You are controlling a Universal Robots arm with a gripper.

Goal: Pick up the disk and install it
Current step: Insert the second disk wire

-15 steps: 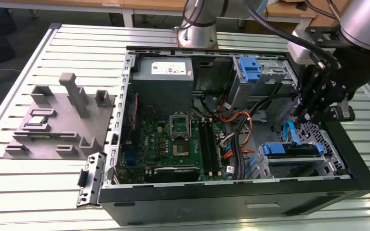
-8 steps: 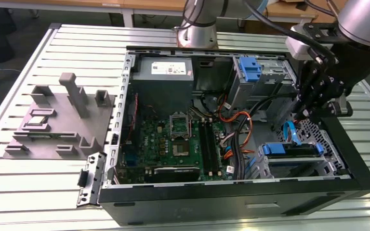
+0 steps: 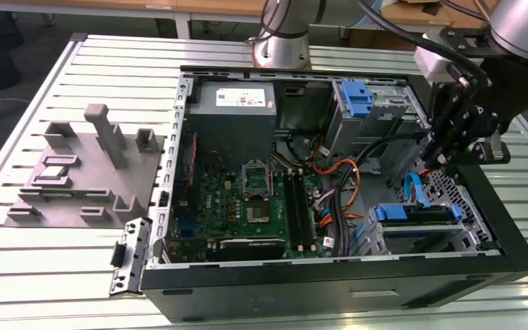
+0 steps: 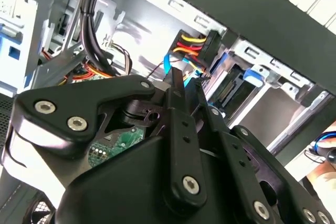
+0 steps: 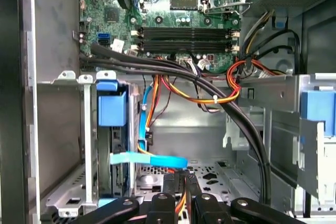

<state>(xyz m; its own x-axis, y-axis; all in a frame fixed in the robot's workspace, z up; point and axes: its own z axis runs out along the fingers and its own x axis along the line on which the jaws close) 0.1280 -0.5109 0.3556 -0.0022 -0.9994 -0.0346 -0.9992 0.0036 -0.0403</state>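
Exterior view: gripper (image 3: pixel 454 141) hangs over the case's drive corner; the disk (image 3: pixel 416 214) sits in its bay just below, long axis sideways. Whether its fingers grip anything, I cannot tell.

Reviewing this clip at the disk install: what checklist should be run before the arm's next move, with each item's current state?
1. Case open for access: ok. The case lies with its side off, inside exposed.
2. Disk in a bay: ok. The disk, with blue rails, sits in the lower bay in the exterior view.
3. Disk fully seated: cannot tell, as the bay's depth is hidden.
4. Gripper position: ok. The gripper hangs over the case, just above that bay.
5. Gripper's hold: cannot tell.
6. Cables clear of the bay: not ok. A blue cable crosses beside the bay mouth in the first wrist view.
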